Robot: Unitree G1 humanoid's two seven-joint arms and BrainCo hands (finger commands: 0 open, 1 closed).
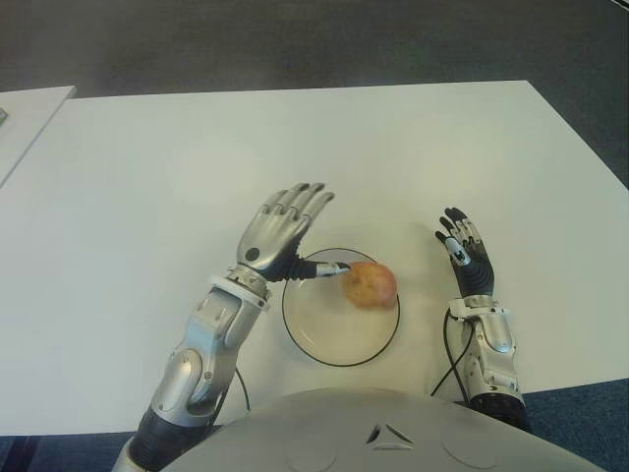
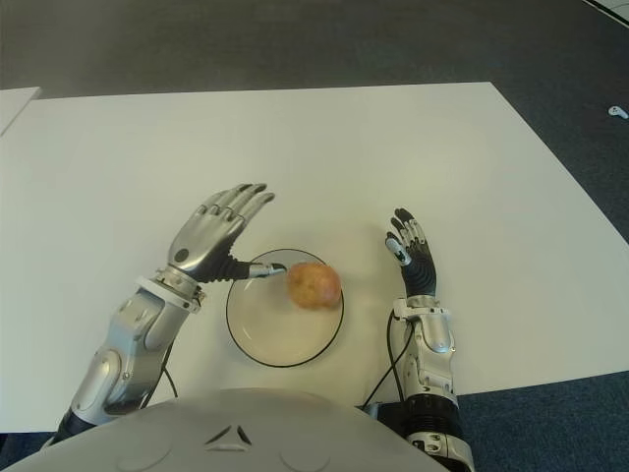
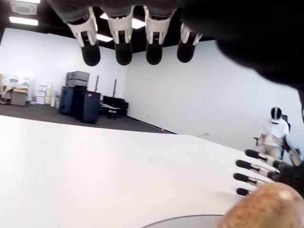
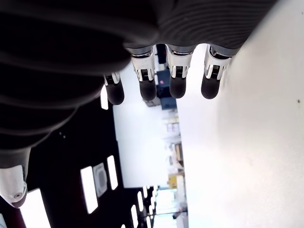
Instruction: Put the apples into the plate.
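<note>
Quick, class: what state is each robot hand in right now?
Left robot hand: open, thumb beside the apple in the plate.
Right robot hand: open, holding nothing.

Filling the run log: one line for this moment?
apple: in plate, right side | left hand: open, at plate's left rim, thumb near apple | right hand: open, right of plate

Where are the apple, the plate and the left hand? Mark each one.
apple (image 1: 371, 284), left eye view, middle of its skin
plate (image 1: 329, 339), left eye view, bare inside near the front rim
left hand (image 1: 273, 236), left eye view, back of the hand
</note>
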